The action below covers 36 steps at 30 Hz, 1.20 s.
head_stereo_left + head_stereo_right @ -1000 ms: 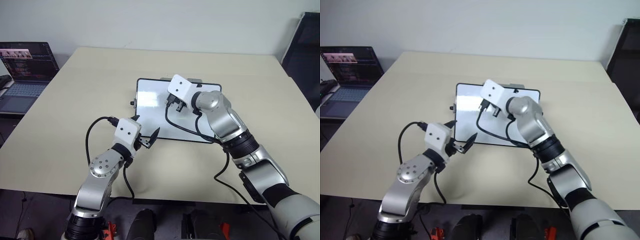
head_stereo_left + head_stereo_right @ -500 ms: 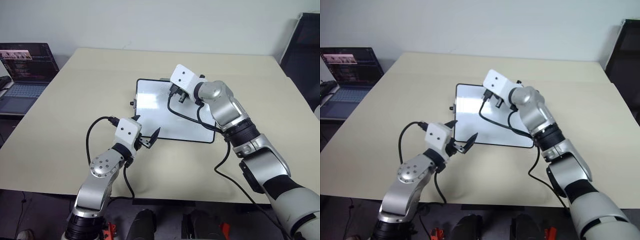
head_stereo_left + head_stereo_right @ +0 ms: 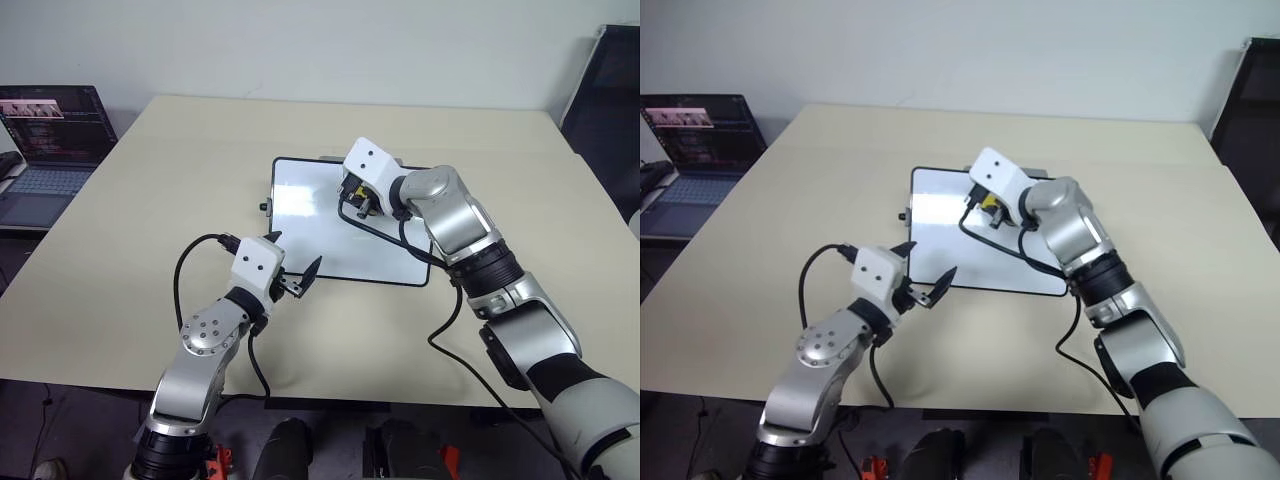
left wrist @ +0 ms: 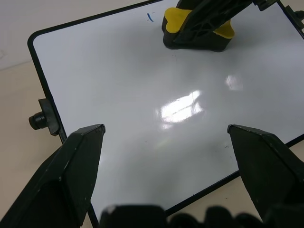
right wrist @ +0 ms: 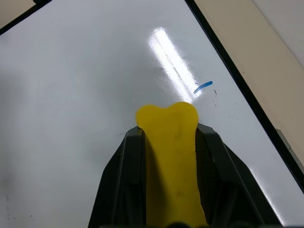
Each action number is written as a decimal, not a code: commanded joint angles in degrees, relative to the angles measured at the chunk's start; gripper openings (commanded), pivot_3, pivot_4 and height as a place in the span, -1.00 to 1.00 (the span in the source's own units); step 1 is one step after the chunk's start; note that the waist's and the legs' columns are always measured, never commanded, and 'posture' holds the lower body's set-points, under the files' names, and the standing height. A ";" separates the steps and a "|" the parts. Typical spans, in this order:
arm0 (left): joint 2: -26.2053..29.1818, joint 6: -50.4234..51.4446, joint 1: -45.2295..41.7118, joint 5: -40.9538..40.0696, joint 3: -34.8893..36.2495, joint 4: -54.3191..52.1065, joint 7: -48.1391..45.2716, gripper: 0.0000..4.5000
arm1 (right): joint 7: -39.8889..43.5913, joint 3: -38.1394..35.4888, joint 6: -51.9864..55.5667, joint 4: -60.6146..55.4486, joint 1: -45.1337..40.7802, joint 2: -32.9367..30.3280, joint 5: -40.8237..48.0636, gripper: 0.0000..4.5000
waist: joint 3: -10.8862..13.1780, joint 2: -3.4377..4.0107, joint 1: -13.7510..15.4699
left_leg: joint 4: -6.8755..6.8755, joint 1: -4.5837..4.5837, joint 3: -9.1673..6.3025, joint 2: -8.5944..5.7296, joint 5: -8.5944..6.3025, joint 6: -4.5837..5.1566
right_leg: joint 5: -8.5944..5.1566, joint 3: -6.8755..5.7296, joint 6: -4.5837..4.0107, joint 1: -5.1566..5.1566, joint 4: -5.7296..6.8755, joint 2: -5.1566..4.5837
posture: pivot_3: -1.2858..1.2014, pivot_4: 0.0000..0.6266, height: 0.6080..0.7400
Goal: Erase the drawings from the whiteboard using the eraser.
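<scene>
- Wiping is the step in hand: the right gripper (image 5: pixel 171 142) is clamped on the eraser (image 5: pixel 172 156), yellow top up and black underside down on the whiteboard (image 3: pixel 310 225), which lies at the centre of the table (image 3: pixel 150 200) in the left eye view.
- Judging by the board, the job is nearly done: most of the white surface is bare, and of the drawings only a short blue stroke (image 5: pixel 203 87) is left, close to the black frame.
- The next move calls for sliding the eraser the short way onto that stroke, pressed flat so the black face rubs it, and stopping before the frame edge.
- The left gripper (image 3: pixel 292 275) hangs at the lower centre of the left eye view, over the board's near edge, with its fingers spread wide and nothing between them; whether it touches the board cannot be told.
- The right wrist view shows what the head views do not: the blue stroke itself, just beyond the eraser's rounded tip, at the upper right of that frame.
- The left wrist view gives the eraser from the side, at the top centre of its frame, sitting on the board, with the blue mark (image 4: pixel 150 17) just beside it and a black knob (image 4: pixel 38 119) at the left edge.
- The head views add the laptop (image 3: pixel 45 140) at the upper left.
</scene>
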 commanded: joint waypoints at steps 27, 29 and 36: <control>-0.26 -1.51 -0.31 0.25 0.10 -1.37 0.46 1.00 | 3.62 -1.41 4.01 -5.11 -1.93 -5.00 0.86 -0.52 | 0.01 0.01 0.23 | 0.02 -0.13 -0.05 -0.01 -0.01 0.00 | 0.00 -0.03 0.00 -0.05 -0.07 -0.02 | 0.03 -0.52 1.00; -0.25 -1.68 -0.53 0.23 -0.02 -1.07 0.34 1.00 | 4.09 -1.30 5.23 -6.55 -1.76 -5.61 0.94 -0.52 | 0.01 0.01 0.17 | 0.00 -0.13 -0.03 -0.01 -0.01 0.00 | 0.00 -0.01 0.00 -0.07 -0.08 -0.02 | 0.03 -0.52 1.00; -0.48 -2.01 -1.13 0.29 -0.36 -0.51 0.06 1.00 | 3.94 -1.05 5.59 -5.95 -2.30 -5.40 1.06 -0.52 | 0.02 0.03 -0.03 | -0.03 -0.11 0.00 0.00 -0.01 0.00 | 0.00 0.01 0.00 -0.08 -0.08 -0.01 | 0.03 -0.52 1.00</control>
